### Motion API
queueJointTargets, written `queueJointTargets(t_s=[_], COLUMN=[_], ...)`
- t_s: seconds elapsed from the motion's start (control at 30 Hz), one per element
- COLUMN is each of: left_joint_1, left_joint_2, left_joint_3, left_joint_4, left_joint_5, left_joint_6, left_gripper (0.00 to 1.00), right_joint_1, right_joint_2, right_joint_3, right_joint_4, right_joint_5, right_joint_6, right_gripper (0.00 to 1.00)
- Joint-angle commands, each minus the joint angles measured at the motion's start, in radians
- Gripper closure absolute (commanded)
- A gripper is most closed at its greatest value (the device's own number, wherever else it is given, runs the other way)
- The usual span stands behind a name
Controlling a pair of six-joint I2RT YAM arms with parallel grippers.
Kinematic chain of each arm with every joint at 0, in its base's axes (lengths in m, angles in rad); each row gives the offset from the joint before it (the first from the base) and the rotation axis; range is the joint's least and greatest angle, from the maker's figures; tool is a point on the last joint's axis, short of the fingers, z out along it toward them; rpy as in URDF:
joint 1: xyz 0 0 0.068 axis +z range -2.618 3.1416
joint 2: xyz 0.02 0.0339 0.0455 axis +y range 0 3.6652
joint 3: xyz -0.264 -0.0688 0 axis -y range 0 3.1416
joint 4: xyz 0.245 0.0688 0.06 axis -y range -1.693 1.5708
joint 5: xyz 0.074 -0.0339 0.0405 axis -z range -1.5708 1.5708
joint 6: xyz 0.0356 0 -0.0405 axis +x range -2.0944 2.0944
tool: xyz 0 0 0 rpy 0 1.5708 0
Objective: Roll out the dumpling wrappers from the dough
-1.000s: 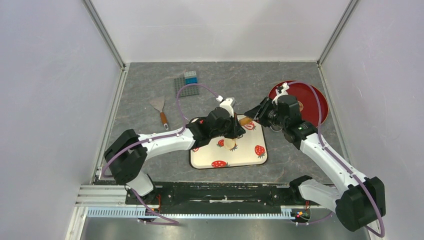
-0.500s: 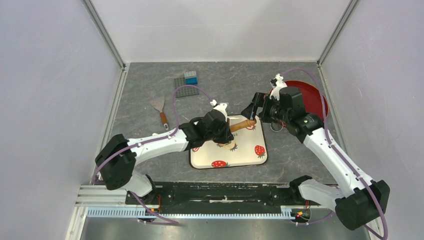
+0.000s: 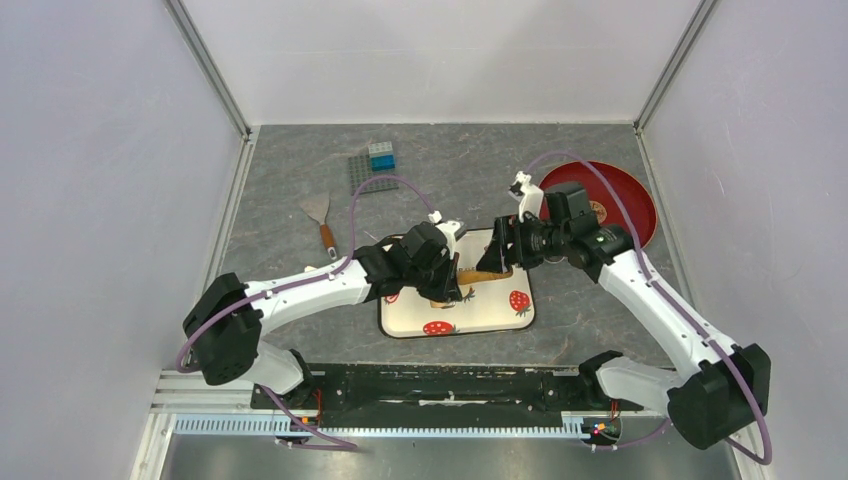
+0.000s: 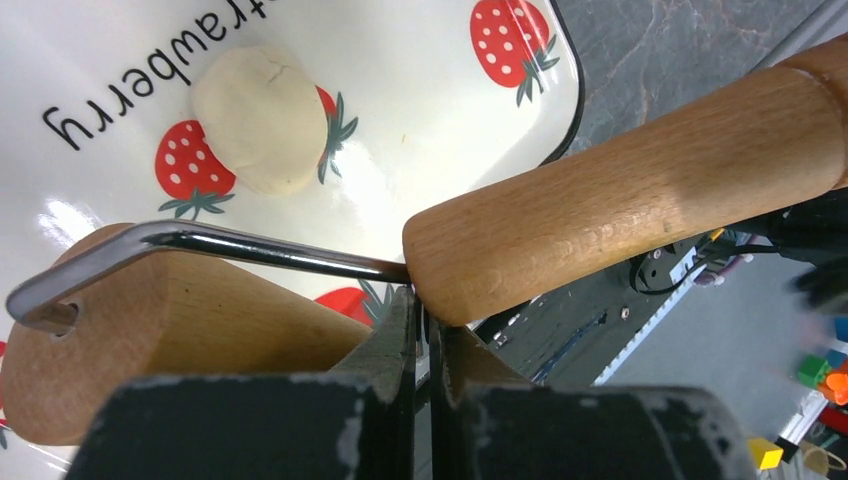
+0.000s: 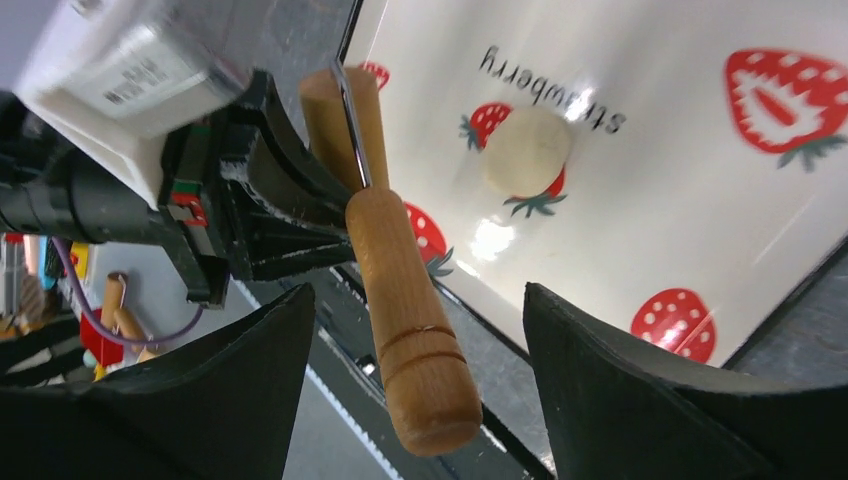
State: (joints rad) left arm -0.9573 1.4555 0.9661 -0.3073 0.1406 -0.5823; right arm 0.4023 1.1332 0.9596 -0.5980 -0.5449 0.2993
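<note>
The dough (image 4: 262, 118) is a pale cream lump on the white strawberry-print mat (image 3: 500, 312); it also shows in the right wrist view (image 5: 527, 150). In the top view my left arm hides it. My left gripper (image 3: 447, 277) is shut on the thin metal bar (image 4: 300, 258) of the wooden roller (image 4: 620, 200), held over the mat beside the dough. My right gripper (image 5: 420, 390) is open, its fingers (image 5: 230, 400) on either side of the roller's handle (image 5: 410, 330) without touching it. No flat dumpling wrappers are in view.
A red plate (image 3: 622, 200) lies at the back right behind my right arm. A scraper (image 3: 320, 218) and a grey baseplate with blue bricks (image 3: 372, 170) lie at the back left. Pale walls close in both sides.
My left gripper has swung the roller nearer. My right gripper has moved toward the front and now straddles the roller's handle.
</note>
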Motion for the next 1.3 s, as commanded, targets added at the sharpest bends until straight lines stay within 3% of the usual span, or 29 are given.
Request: queueJointTargets(t_s=[0.0, 0.27, 0.67, 0.83, 1.07, 1.13, 1.27], left_joint_1=[0.002, 0.002, 0.002, 0.002, 0.002, 0.002, 0.002], left_joint_2=[-0.017, -0.001, 0.024, 0.030, 0.030, 0.030, 0.027], left_joint_3=[0.043, 0.046, 0.053, 0.058, 0.057, 0.057, 0.059], left_joint_4=[0.027, 0.017, 0.013, 0.010, 0.017, 0.017, 0.014], left_joint_5=[0.057, 0.081, 0.098, 0.095, 0.098, 0.097, 0.097], left_joint_6=[0.044, 0.048, 0.056, 0.059, 0.056, 0.060, 0.061], left_gripper=[0.98, 0.98, 0.98, 0.98, 0.98, 0.98, 0.93], right_joint_1=[0.044, 0.105, 0.117, 0.124, 0.134, 0.136, 0.136], right_joint_2=[0.025, 0.049, 0.088, 0.099, 0.106, 0.108, 0.111], right_joint_3=[-0.045, -0.086, -0.029, -0.029, -0.032, -0.029, -0.022], right_joint_4=[0.016, 0.064, 0.025, 0.027, 0.041, 0.041, 0.041], right_joint_5=[-0.075, -0.063, -0.050, -0.070, -0.113, -0.125, -0.127], right_joint_6=[-0.020, 0.012, -0.031, -0.036, -0.049, -0.056, -0.063], right_gripper=[0.24, 0.42, 0.43, 0.56, 0.57, 0.66, 0.99])
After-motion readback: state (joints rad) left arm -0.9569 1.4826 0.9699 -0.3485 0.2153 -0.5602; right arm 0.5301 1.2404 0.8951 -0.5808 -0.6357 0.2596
